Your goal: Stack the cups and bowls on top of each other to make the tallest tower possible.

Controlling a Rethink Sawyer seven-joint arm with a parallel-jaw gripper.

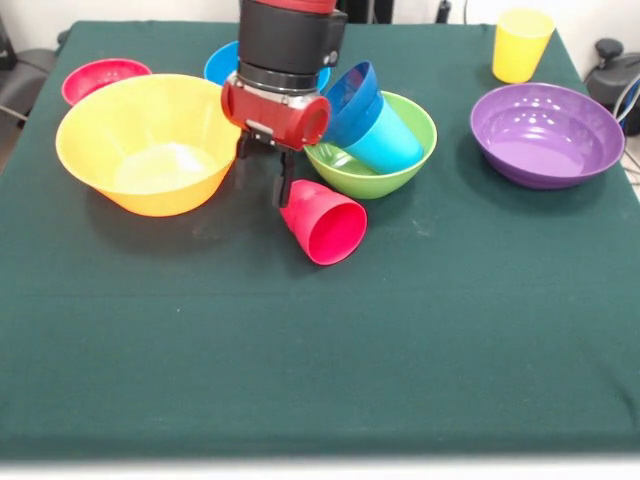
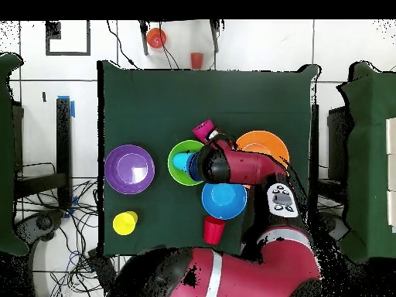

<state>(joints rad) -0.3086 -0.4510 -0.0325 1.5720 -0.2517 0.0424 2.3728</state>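
My gripper (image 1: 265,168) hangs low over the table between the huge orange-yellow bowl (image 1: 145,145) and the green bowl (image 1: 400,172). It is open and holds nothing. One fingertip (image 1: 285,190) is right at the base of a red cup (image 1: 325,222) that lies on its side with its mouth toward the camera. The green bowl holds a light blue cup (image 1: 395,142) on its side and the small dark blue bowl (image 1: 352,92), tilted. The arm partly hides the medium blue bowl (image 1: 218,62). The small red bowl (image 1: 103,78), the purple bowl (image 1: 547,133) and the upright yellow cup (image 1: 521,44) stand apart.
In the overhead view a second red cup (image 2: 213,230) lies on its side by the blue bowl (image 2: 224,200) near the robot's base. The green cloth (image 1: 320,350) covers the table. Cables and small objects lie on the floor around it.
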